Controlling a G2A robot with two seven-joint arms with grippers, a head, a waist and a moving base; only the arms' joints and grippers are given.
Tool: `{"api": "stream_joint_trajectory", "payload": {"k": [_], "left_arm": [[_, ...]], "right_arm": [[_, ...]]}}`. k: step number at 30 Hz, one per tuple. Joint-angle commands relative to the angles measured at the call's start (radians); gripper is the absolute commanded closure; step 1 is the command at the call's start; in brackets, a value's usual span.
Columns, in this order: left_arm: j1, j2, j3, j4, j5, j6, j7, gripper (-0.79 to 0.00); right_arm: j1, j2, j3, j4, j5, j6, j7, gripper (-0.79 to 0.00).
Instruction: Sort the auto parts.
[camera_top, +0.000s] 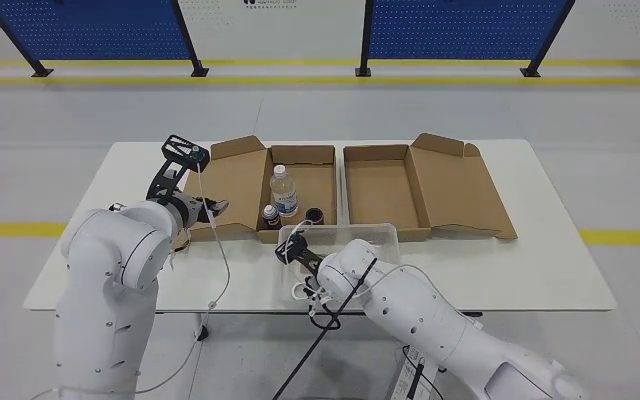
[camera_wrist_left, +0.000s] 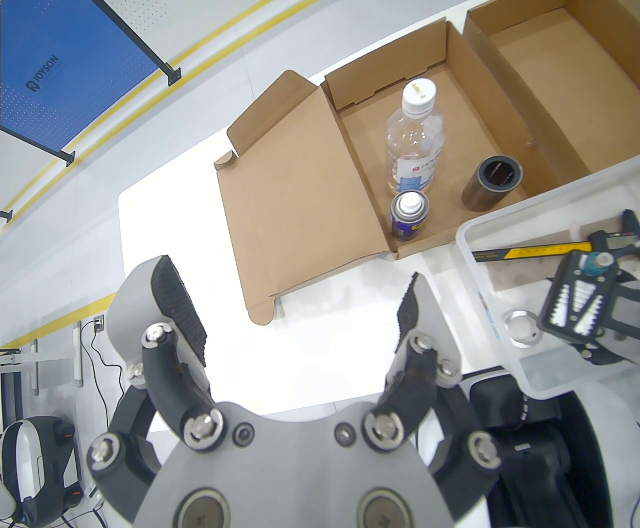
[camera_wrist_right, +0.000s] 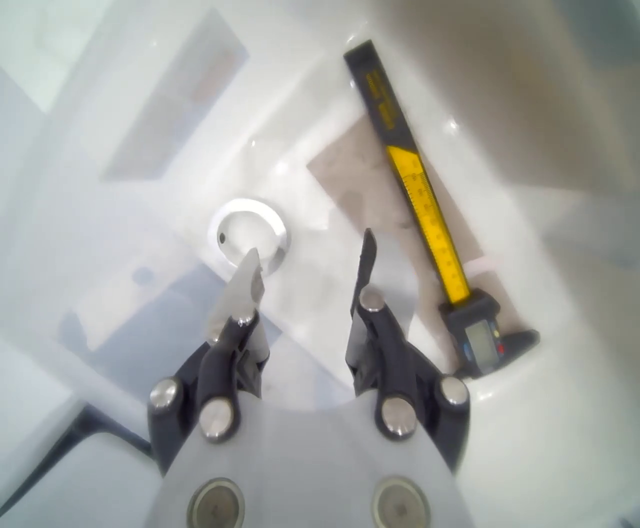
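Okay, landmark is the clear bin (camera_top: 385, 232) at the table's near edge. The right gripper (camera_wrist_right: 311, 243) is down inside the bin with its fingers apart and nothing between them. One fingertip overlaps the rim of the metal ring (camera_wrist_right: 277, 227), which lies flat on the bin floor. The other fingertip sits in the gap between the ring and the caliper (camera_wrist_right: 425, 200), which lies on the bin floor beside the ring.

The left gripper (camera_wrist_left: 290, 280) is outside the bin on the robot's left, fingers spread wide and holding nothing.

The left box (camera_wrist_left: 360, 150), just behind the bin, holds a bottle (camera_wrist_left: 415, 145), a spray can (camera_wrist_left: 410, 215) and a dark cylinder (camera_wrist_left: 492, 187), all upright. The second box (camera_top: 385, 190) is also behind the bin.

Likely next step: pinch the ring. Risks, as I judge them:
- The ring is thin, smooth and flat on a slick floor. With a finger landing on its rim rather than beside it, closing could skid it away or flip it out of the pinch.
- The finger on the caliper side could nudge the caliper and shift it.
- The bin looks light, so pushing down or snagging a wall on the way out could drag it, maybe off the near edge.
- A weak edge pinch could drop the ring in transit.
- A drop-off behind the bin could knock over the standing can or cylinder.
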Motion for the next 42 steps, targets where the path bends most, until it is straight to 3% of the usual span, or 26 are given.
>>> {"api": "stream_joint_trajectory", "payload": {"k": [1, 18, 23, 29, 31, 32, 42], "left_arm": [[0.000, 0.000, 0.000, 0.000, 0.000, 0.000, 0.000, -0.785], [0.000, 0.000, 0.000, 0.000, 0.000, 0.000, 0.000, -0.785], [0.000, 0.000, 0.000, 0.000, 0.000, 0.000, 0.000, -0.785], [0.000, 0.000, 0.000, 0.000, 0.000, 0.000, 0.000, -0.785], [0.000, 0.000, 0.000, 0.000, 0.000, 0.000, 0.000, -0.785], [0.000, 0.000, 0.000, 0.000, 0.000, 0.000, 0.000, -0.785], [0.000, 0.000, 0.000, 0.000, 0.000, 0.000, 0.000, -0.785]], "right_arm": [[0.001, -0.005, -0.003, 0.011, -0.002, 0.002, -0.004, -0.391], [0.001, -0.046, -0.016, 0.092, 0.013, -0.007, -0.033, -0.329], [0.000, -0.054, -0.012, 0.109, 0.012, -0.009, -0.035, -0.231], [-0.002, -0.062, -0.007, 0.123, 0.010, -0.011, -0.034, -0.179], [-0.002, -0.064, -0.005, 0.126, 0.007, -0.011, -0.033, -0.022], [-0.002, -0.065, -0.004, 0.128, 0.005, -0.011, -0.031, 0.000], [-0.012, -0.060, 0.048, 0.116, -0.002, 0.004, -0.017, 0.000]]}}
